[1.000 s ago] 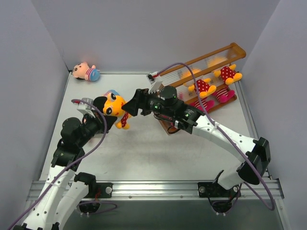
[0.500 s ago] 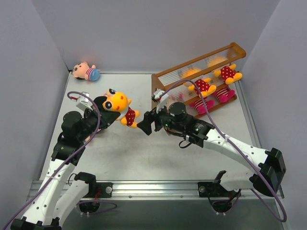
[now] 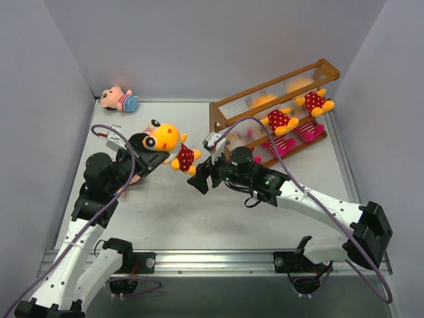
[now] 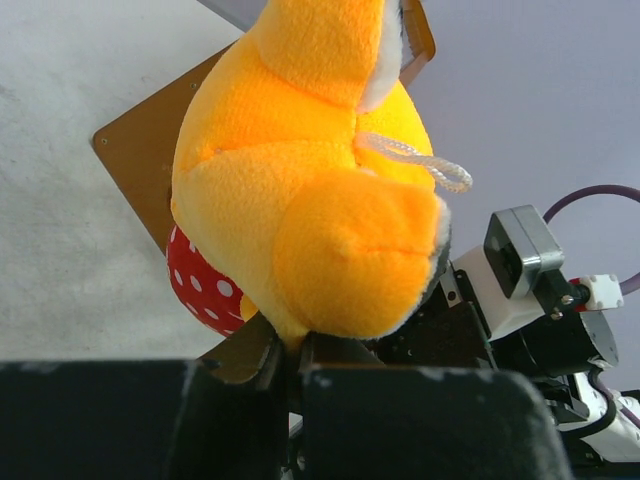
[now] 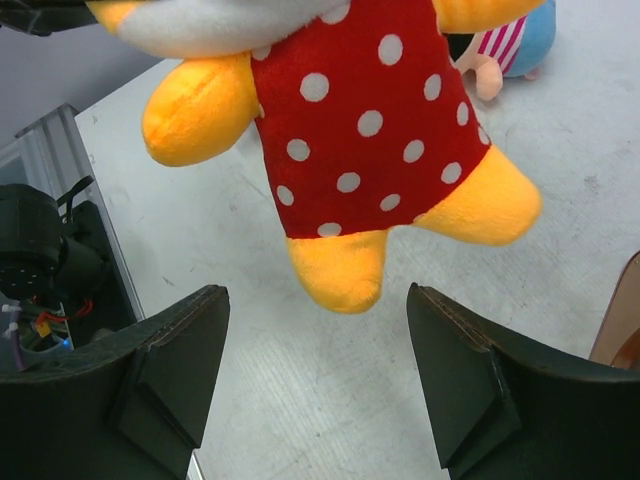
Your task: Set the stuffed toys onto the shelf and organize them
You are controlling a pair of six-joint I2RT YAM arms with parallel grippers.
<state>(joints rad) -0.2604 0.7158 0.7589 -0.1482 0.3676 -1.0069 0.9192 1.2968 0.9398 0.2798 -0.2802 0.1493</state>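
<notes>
Currently, we find the left gripper [image 3: 144,147] clamped fully down on the head of a yellow bear [image 3: 173,146], holding it clear of the table [image 3: 199,218]. In the overhead view the bear sits at about 10 o'clock from the table centre. Its head points toward the left arm and its red polka-dot body trails toward 4 o'clock. In the left wrist view the jaws pinch the plush at the lower edge of the orange head.

The right gripper [image 3: 201,179] stands wide apart and holds nothing. It lies just beside the bear, at about 5 o'clock from the bear's feet. In the right wrist view we see its two fingers [image 5: 170,370] along the lower edge. The bear's body hangs above the gap between them, and its lowest foot touches neither finger.

The shelf [image 3: 222,109] stands at about 1 o'clock from the table centre, its long axis running from 8 to 2 o'clock. Its lower tiers carry two shelved bears [image 3: 281,120] and three magenta-limbed dolls [image 3: 310,131].

A boy doll [image 3: 119,99] lies in the far corner at 11 o'clock, well apart from both grippers.
</notes>
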